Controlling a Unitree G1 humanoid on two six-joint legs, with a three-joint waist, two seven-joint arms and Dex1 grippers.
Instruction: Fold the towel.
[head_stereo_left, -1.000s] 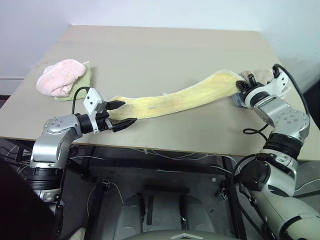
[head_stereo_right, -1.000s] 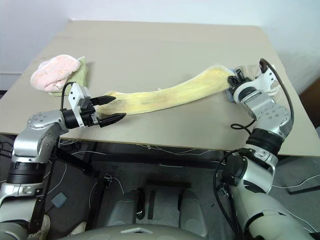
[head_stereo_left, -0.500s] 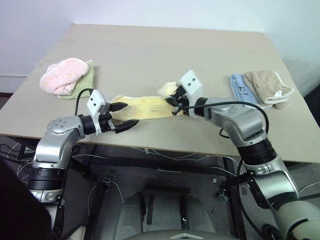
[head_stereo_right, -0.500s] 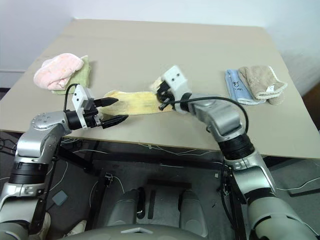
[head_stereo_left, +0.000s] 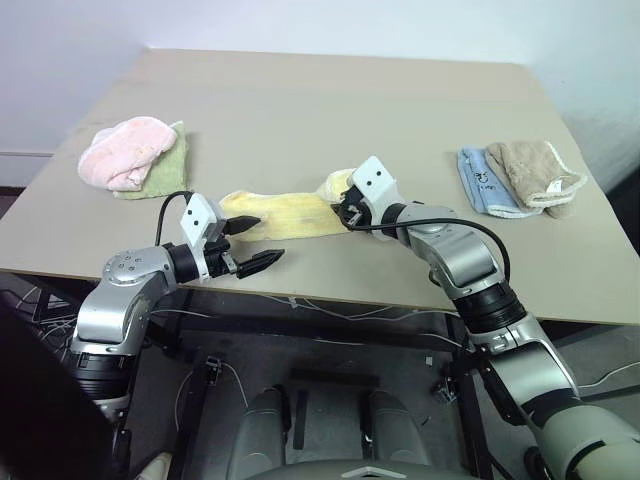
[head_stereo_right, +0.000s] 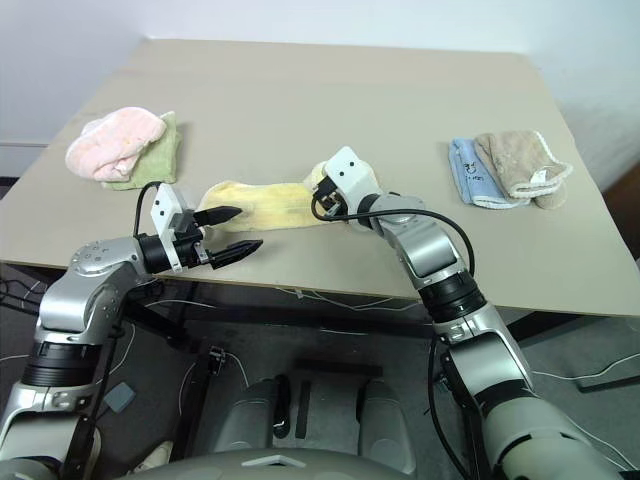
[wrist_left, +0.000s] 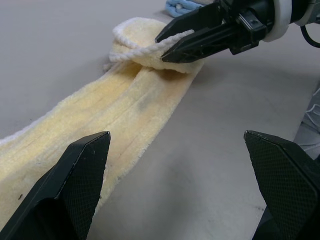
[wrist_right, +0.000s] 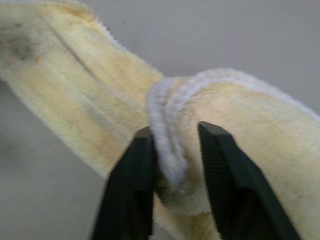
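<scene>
Right gripper: jaws part-spread around the towel's stitched edge, seemingly letting go to lay the fold.
Left gripper: jaws spread wide, empty, beside the towel's other end.
Towel: bunched strip near the table's front edge.

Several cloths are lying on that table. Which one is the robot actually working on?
The pale yellow towel, stretched out near the front edge with the right gripper on its folded end. The pink, blue and beige cloths lie untouched.

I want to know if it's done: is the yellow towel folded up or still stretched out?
Partly folded. The towel lies as a narrow strip, its right end doubled back over itself, white edging between the right gripper fingers.
</scene>
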